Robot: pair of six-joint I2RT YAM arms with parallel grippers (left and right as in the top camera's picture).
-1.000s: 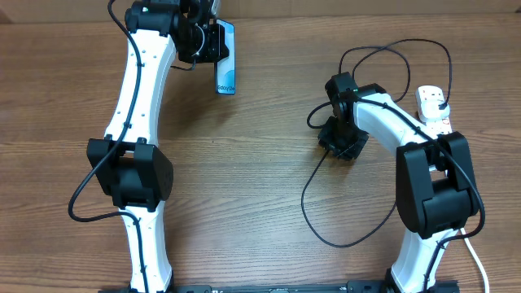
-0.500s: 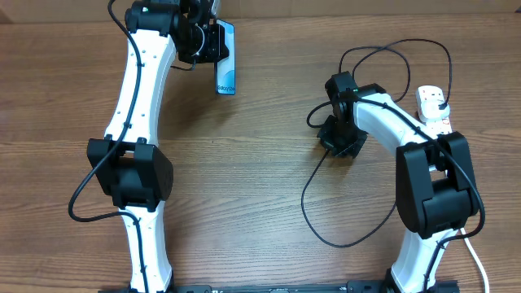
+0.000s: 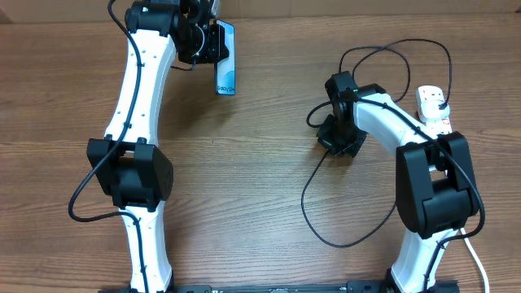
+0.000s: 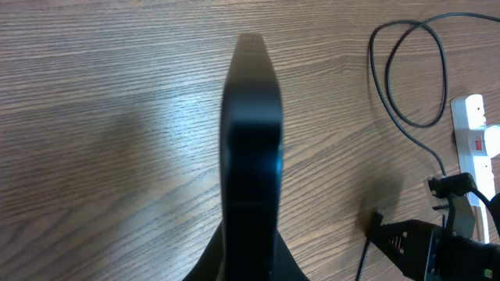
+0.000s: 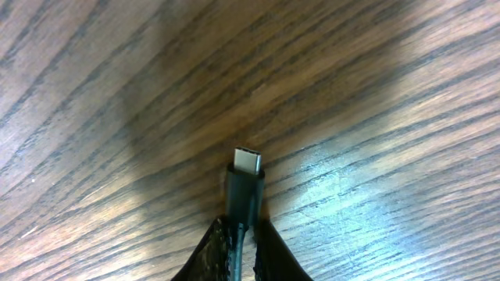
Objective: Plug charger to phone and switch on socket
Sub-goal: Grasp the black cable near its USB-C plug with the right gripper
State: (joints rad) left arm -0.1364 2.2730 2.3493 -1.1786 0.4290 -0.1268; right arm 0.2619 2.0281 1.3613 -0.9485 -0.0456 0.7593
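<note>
The phone is in hand but the connector is not yet firmly held, so the step under way is grasping the connector.

In the upper left of the overhead frame the left fingers (image 3: 213, 42) are closed on the phone (image 3: 225, 61). Its light blue screen shows as a narrow strip, with the lettered end toward the lower part of the frame. The left wrist view shows the phone edge-on, as a dark blade running up the middle of the picture. It is held well clear of the wooden surface (image 3: 260, 212).

The right fingers (image 5: 205, 257) sit right of centre in the overhead frame, closing on the USB-C connector (image 5: 246, 176). In the right wrist view its metal tip juts just past them, over bare wood.

The rest of the charger cable (image 3: 313, 220) sags in a wide loop toward the lower middle of the overhead frame. It curls again at the upper right, up to the black plug (image 3: 440, 102) seated in the white power strip (image 3: 434, 114). The position of the strip's red switches cannot be read from here.

Phone and connector are well apart. The next move probably needs the two arms to close that gap. The tip has to line up squarely with the port, likely on the phone's lettered end, and the flat connector has to match the slot before it is pushed in. The cable has plenty of slack and should not pull. The switch on the strip comes after that.
</note>
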